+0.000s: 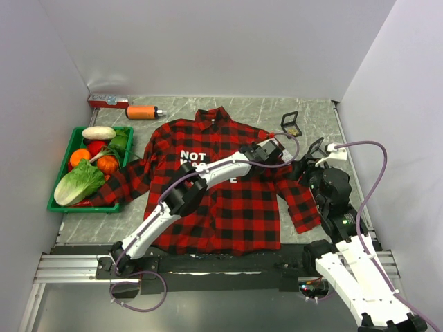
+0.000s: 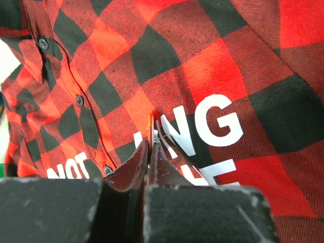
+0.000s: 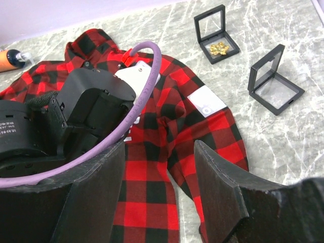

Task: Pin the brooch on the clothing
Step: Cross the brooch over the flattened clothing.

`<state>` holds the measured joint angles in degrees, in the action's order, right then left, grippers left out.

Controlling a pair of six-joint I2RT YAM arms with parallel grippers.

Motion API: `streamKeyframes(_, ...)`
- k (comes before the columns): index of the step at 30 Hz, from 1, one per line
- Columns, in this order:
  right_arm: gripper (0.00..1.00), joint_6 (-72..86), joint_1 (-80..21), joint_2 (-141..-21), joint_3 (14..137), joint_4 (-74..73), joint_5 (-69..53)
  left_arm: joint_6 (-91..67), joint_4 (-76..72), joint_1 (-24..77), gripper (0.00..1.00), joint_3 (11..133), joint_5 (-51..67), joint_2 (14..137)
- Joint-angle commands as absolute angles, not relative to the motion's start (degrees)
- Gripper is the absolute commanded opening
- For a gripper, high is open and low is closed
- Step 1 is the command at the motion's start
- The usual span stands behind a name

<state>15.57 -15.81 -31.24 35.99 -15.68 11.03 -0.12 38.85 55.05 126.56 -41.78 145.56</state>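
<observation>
Top external view: the plaid shirt [image 1: 228, 200] lies spread flat on the marble table [image 1: 311, 111], with its collar pointing away from the arm bases. The left arm [image 1: 221, 169] stretches across its chest and covers part of the white lettering; its fingers are hidden from here. The right gripper [image 1: 309, 169] hovers over the sleeve on its own side. Just beyond it stand a nearer box [image 1: 317, 149] and a farther box [image 1: 291, 124], both black and open. A green tray [image 1: 83, 208] of vegetables sits well out to the left arm's left.

Left wrist view: the left gripper [image 2: 150, 145] has its fingers pressed together, pinching a thin orange-gold sliver [image 2: 150, 121] that stands upright at the tips. I cannot tell whether it is a brooch. The shirt fills the view, with the letters "ING" mostly to the right of the tips and the button placket and "NOT" to their left.

Right wrist view: the right gripper [image 3: 161, 182] is spread wide, with the red-and-black sleeve below the gap. Ahead and to the right, the farther box holds a gold brooch [image 3: 218, 49]. The left arm's purple cable [image 3: 144, 81] curves just left of the fingers.
</observation>
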Motion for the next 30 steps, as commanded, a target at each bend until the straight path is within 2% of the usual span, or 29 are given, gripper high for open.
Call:
streamKeyframes(1, 0.64, 16.08, -15.47, -30.32, 35.68, -13.36, 10.46, 2.2, 40.87, 56.6, 0.01, 128.5, -42.1, 148.09)
streamKeyframes(24, 0.64, 16.44, -15.21, -31.46, 35.16, -13.01, 9.4, 2.11, 34.89, 58.18, 0.01, 131.13, -34.45, 146.25)
streamKeyframes(30, 0.64, 16.61, -15.38, -31.99, 34.89, -12.83, 9.14, 0.44, 33.23, 58.1, 0.01, 128.42, -32.17, 143.71)
